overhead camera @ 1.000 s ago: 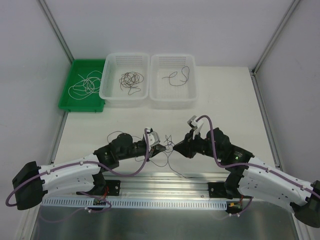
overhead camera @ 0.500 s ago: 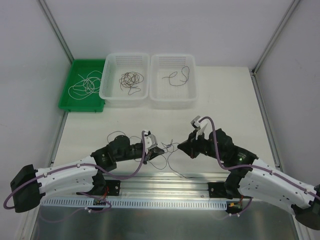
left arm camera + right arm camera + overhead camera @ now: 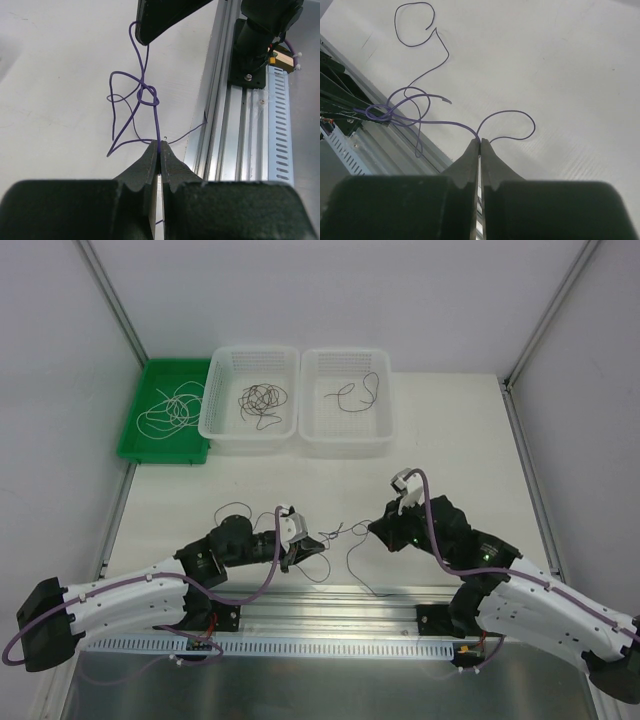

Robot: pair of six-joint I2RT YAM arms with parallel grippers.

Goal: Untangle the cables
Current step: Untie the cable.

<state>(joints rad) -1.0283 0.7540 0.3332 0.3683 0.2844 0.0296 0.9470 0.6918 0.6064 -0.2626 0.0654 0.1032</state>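
Mid-pull: the knot between my 2 end effectors is not yet undone.

My left end effector (image 3: 160,148) is clenched on 1 strand of the knotted cables (image 3: 158,122), just short of the knot (image 3: 147,96). My right end effector (image 3: 480,142) pinches a strand on the knot's opposite side. Loose tails lie on the tabletop (image 3: 450,440) around the knot, which looks loose to me. Well beyond the knot, 1 white basket (image 3: 347,448) holds a single cable (image 3: 356,390), the neighbouring basket (image 3: 250,445) a dark tangle (image 3: 262,400), and the green tray (image 3: 160,455) whitish loops (image 3: 172,412). I judge that most of the work remains.
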